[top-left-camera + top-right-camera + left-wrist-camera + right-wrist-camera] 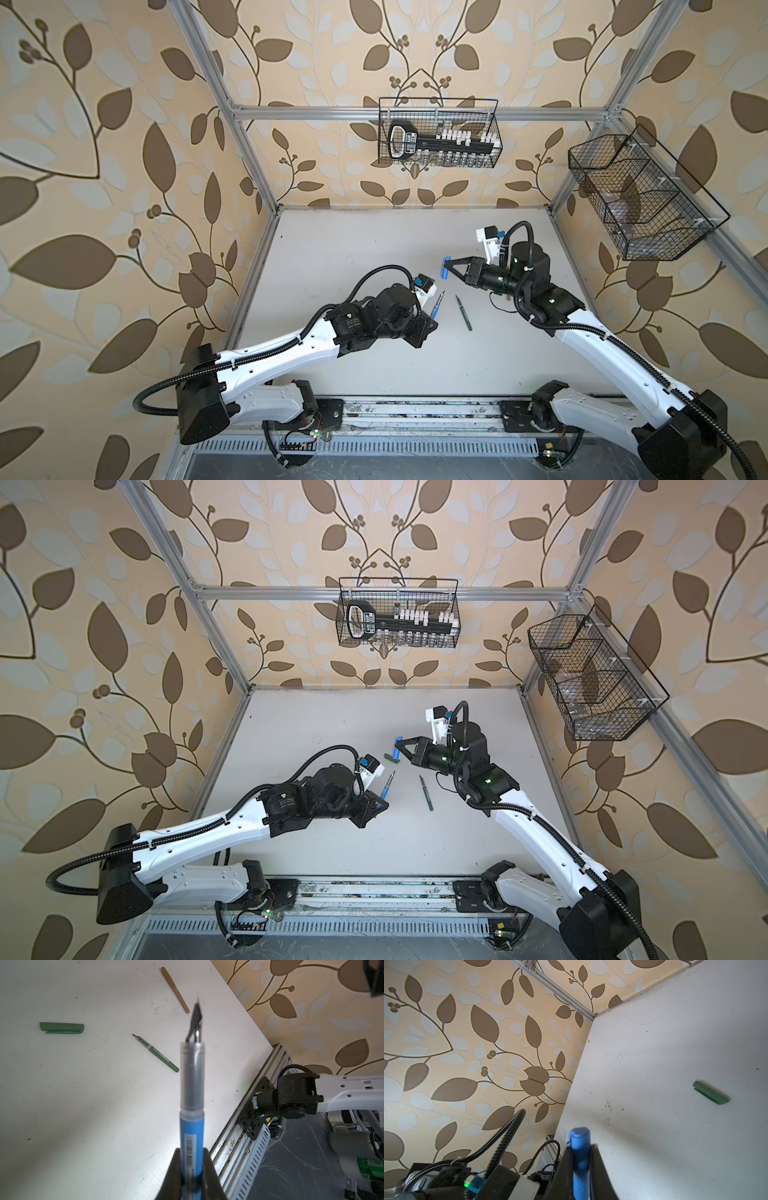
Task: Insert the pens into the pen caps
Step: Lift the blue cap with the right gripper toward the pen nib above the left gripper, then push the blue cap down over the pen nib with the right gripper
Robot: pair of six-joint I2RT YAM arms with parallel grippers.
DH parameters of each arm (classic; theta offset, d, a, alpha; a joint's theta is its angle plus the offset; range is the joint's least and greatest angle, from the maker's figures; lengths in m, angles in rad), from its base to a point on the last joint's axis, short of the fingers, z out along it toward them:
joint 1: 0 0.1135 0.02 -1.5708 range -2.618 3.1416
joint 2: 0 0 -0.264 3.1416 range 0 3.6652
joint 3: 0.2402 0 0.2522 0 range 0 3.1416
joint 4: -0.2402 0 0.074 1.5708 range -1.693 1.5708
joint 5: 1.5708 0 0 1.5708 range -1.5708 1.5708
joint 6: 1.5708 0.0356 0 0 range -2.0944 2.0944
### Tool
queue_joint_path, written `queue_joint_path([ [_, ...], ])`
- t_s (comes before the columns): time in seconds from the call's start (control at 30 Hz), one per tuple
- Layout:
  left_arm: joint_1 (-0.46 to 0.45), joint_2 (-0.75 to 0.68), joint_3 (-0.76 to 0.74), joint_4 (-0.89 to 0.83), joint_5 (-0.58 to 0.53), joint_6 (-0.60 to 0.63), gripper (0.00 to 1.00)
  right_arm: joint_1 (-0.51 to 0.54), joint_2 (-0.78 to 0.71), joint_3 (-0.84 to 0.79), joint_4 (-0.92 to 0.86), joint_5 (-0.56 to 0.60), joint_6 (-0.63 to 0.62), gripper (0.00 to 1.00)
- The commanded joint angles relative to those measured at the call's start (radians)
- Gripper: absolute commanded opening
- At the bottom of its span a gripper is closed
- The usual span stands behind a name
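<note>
You had the left gripper (pixel 192 1167) clamped on the lower barrel of the slim blue felt-tip pen (pixel 192 1105). The pen's clear section and dark pointed tip stuck out past the black fingers. In both top views the pen was held above the white tabletop (pixel 374 353), tilted, with its tip aimed toward the back of the cell.

Your right gripper (pixel 580 1167) was closed on the short blue plastic cap (pixel 579 1147), pinched crosswise between its fingertips, with the rounded end standing clear of them. In a top view the cap (pixel 445 269) hung just beyond the pen's tip, near it but apart, with a visible gap between the two.

The slim dark green pen (pixel 463 312) lay flat on the table between your two grippers, uncapped, with its dark tip pointing away from the arm bases. Its stubby green cap (pixel 390 759) lay on the table close under the held blue cap, well apart from the green pen.

The left wrist view showed the orange-brown pen (pixel 175 990) lying flat beyond the green one. You could not tell from that view whether it wore its cap.
</note>
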Motion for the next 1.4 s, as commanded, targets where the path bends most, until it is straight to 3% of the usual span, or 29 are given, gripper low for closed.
queue_joint_path([
  [0.0, -0.010, -0.046, 0.023, 0.052, -0.038, 0.023, 0.12, 0.014, -0.025, 0.015, 0.004, -0.011, 0.012, 0.13],
  [0.5, -0.011, -0.083, 0.001, 0.072, -0.049, 0.021, 0.13, 0.046, -0.037, -0.012, 0.063, -0.002, 0.048, 0.13],
  [0.93, -0.011, -0.091, -0.013, 0.074, -0.051, 0.017, 0.13, 0.013, -0.031, 0.065, 0.006, -0.029, 0.009, 0.13],
  [1.37, -0.011, -0.088, -0.013, 0.084, -0.055, 0.016, 0.13, 0.041, -0.058, 0.009, 0.031, -0.022, 0.042, 0.13],
])
